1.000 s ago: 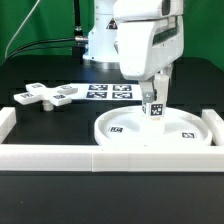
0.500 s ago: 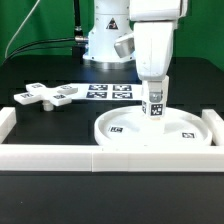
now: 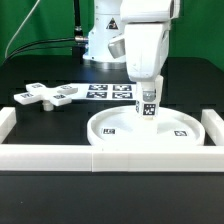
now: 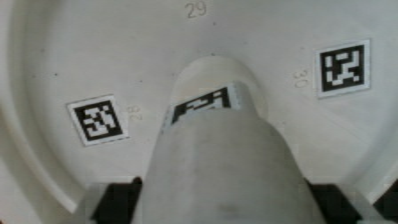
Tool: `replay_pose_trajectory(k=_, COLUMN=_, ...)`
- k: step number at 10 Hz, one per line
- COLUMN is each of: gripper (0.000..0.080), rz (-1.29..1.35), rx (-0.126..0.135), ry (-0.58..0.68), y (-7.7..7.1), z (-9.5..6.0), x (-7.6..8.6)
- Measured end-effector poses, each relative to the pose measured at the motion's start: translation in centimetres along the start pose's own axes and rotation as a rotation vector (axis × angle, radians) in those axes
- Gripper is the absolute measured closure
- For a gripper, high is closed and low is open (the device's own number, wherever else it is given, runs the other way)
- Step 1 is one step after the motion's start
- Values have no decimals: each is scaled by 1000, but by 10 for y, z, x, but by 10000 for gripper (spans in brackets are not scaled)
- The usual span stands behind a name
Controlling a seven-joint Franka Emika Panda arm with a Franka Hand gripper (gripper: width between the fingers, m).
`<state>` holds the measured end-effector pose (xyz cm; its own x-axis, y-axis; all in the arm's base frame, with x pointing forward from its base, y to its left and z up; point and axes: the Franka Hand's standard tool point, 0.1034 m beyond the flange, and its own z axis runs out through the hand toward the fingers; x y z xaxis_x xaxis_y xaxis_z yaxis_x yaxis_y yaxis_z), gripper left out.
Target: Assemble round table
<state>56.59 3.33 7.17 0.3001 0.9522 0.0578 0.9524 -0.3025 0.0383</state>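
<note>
My fingers (image 4: 118, 200) grip the cylinder (image 4: 222, 150) tight, one on each side, holding it upright at the disc's (image 3: 150, 147) middle

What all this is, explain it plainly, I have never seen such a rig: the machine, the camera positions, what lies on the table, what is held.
The white machine is a robot arm; its two-finger gripper does the grasping. The exterior view comes from a camera standing off the arm; the wrist view comes from a camera on the wrist, looking down past the fingers. On the black table lie furniture parts: a large round disc and a cross-shaped piece. The flat marker board and white border blocks belong to the rig. The gripper is shut on a short thick cylinder, held upright over the disc's middle; whether it touches cannot be told.
</note>
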Motion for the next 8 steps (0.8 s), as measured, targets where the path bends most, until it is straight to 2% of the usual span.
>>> replay_pose_trajectory(k=2, gripper=386, rz=78, rx=1, ry=4, y=0, z=0, x=1)
replay_pose_trajectory(k=5, gripper=386, rz=496, rx=-3, ry=10, y=-2, z=1, x=1)
replay_pose_trajectory(k=8, gripper=386, rz=885, rx=-11, ry=24, y=-5, z=3, x=9)
